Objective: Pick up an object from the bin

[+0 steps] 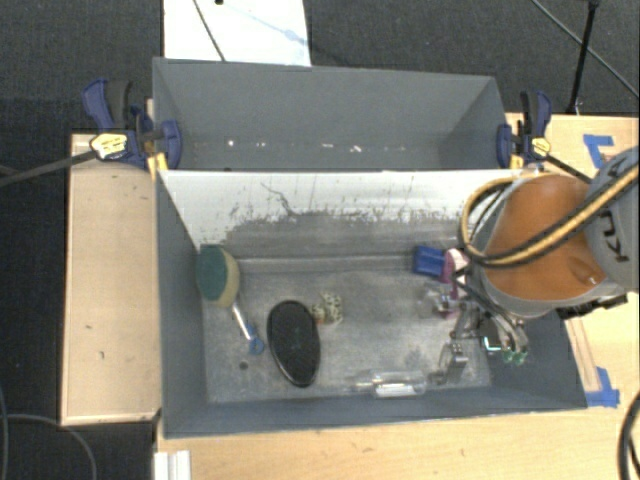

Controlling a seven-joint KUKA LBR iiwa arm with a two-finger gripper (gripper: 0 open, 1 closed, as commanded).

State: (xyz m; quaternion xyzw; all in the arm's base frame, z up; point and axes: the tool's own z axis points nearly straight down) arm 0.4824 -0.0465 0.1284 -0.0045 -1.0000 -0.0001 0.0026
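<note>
Grey bin (320,103) containing black oval object (294,341), green sponge (214,273), blue block (429,261); jaws at right, opening indiscernible.

Green-and-yellow sponge (218,276) at left, black oval object (295,341) just beside it, small beige lump (328,310) near.

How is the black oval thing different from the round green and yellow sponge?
The black oval thing is dark and long; the round green and yellow sponge has two colours. The black one lies mid floor; the sponge sits by the left wall. Both lie in the grey metal bin.
</note>
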